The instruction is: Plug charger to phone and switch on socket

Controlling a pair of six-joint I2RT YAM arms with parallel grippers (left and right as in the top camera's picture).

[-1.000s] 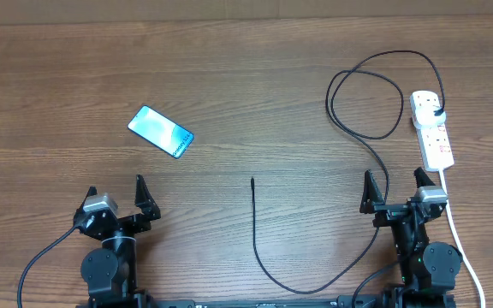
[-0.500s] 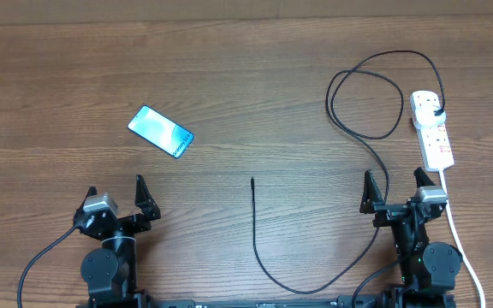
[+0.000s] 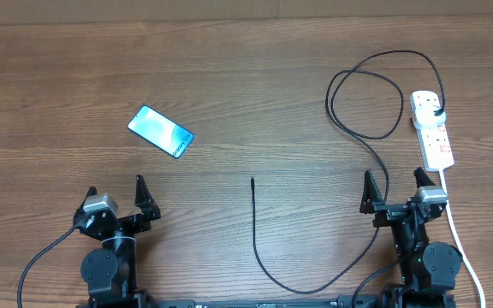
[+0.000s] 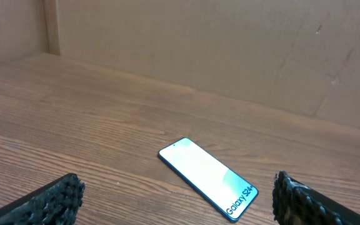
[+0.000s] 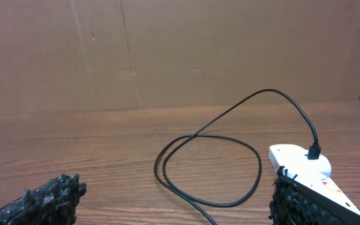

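Holding nothing, the left gripper (image 3: 115, 188) and the right gripper (image 3: 393, 178) both stand wide open at the near edge of the table (image 3: 246, 77).
You have the phone (image 3: 161, 131) lying flat and askew on the left side, its screen glowing pale cyan inside a dark frame, with "Galaxy" lettering at its nearer end. It sits well ahead of the left gripper. The charger (image 3: 254, 222) is a thin black cable. Its straight tip lies mid-table, apart from the phone. The lead sweeps right, loops, and ends in a black plug seated in the white socket (image 3: 435, 137).
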